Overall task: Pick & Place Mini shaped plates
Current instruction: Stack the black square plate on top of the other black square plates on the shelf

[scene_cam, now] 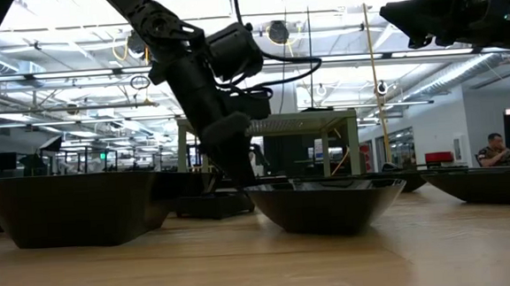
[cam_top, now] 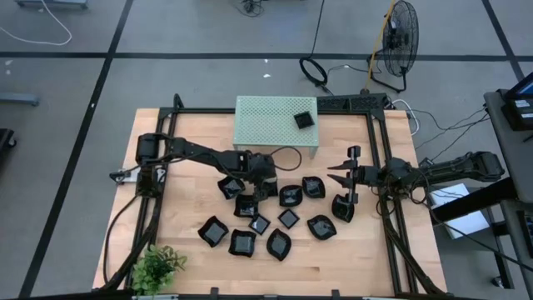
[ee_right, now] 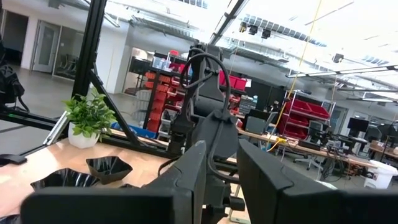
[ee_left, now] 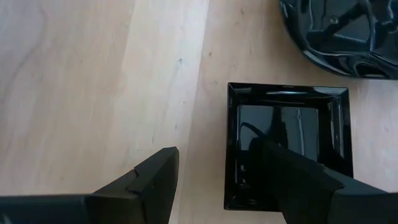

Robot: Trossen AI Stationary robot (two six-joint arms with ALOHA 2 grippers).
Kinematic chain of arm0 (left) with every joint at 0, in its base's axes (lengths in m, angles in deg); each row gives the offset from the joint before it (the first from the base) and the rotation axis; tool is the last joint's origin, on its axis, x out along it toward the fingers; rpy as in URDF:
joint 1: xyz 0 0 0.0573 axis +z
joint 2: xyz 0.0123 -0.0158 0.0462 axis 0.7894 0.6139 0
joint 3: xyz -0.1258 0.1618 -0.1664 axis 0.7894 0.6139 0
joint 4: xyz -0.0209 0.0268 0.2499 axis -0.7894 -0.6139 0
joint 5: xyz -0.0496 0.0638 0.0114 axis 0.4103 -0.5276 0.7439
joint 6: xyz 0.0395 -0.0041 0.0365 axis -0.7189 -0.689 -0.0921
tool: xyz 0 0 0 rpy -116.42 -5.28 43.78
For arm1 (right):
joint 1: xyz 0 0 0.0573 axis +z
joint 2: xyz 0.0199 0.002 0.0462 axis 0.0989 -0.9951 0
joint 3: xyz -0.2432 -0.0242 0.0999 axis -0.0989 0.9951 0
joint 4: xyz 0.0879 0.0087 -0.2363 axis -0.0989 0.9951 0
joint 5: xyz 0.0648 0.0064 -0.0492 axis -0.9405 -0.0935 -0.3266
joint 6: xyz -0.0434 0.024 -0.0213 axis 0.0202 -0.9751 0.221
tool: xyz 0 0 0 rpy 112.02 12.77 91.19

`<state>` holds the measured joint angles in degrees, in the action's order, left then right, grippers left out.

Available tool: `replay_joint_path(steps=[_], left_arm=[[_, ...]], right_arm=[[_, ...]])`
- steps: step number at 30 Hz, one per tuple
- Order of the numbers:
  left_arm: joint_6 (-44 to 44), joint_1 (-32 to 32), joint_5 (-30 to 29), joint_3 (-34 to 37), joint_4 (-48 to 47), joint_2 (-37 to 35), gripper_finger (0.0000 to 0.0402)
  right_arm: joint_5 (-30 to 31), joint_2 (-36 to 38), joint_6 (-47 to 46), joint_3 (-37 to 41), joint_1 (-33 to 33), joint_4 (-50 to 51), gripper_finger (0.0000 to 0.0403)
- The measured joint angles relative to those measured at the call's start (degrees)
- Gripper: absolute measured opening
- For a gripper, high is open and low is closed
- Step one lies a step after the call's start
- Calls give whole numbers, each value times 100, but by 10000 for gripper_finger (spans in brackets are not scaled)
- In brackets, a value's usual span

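Mini shaped plates (cam_top: pixel 289 218): glossy black, scattered over the middle of the wooden desk (cam_top: pixel 183 158) in front of the pale green perforated stand (cam_top: pixel 266 121); one small square plate (cam_top: pixel 304 120) sits on top of the stand near its right end. Left gripper (cam_top: pixel 247 198) is down at desk level among the left part of the cluster, fingers spread wide apart and straddling one wall of a square plate (ee_left: pixel 287 149): in the left wrist view one finger (ee_left: pixel 292 180) sits inside the dish, the other (ee_left: pixel 152 183) over bare wood just beside it. The jaws have not closed on the wall. A rounder, wavy plate (ee_left: pixel 339 31) lies near that square one, apart from it. Low view shows the left arm (scene_cam: pixel 198 84) coming down behind a wide shallow plate (scene_cam: pixel 325 201), with another deep plate (scene_cam: pixel 73 207) nearer the camera. Right gripper (cam_top: pixel 333 175) is held above the desk at the right of the cluster, pointing toward the left arm; fingers (ee_right: pixel 186 180) stand slightly apart with a narrow gap and nothing between them. A leaf-like plate (cam_top: pixel 342 207) lies on the desk just beside it. A small green plant (cam_top: pixel 156 267) stands at the front left corner of the desk.
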<state>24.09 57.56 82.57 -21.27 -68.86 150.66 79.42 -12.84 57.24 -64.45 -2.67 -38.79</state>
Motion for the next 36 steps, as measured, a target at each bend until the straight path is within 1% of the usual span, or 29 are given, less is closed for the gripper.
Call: replay_joint_path(steps=[9, 11, 19, 24, 29, 36], left_arm=[[130, -42, 154, 2, -17, -33, 234], [131, -42, 160, 2, -13, -33, 220], [124, -42, 160, 2, -7, -35, 128], [142, -37, 158, 2, 0, -35, 100], [160, -37, 157, 2, 0, -37, 103], [264, -37, 155, 2, 0, -39, 127]], right_arm=[[1, 0, 1, 0, 0, 17, 77], [0, 0, 2, 0, 0, 18, 77], [2, 0, 2, 0, 0, 34, 77], [2, 0, 2, 0, 0, 37, 77], [2, 0, 2, 0, 0, 37, 77], [2, 0, 2, 0, 0, 39, 77]])
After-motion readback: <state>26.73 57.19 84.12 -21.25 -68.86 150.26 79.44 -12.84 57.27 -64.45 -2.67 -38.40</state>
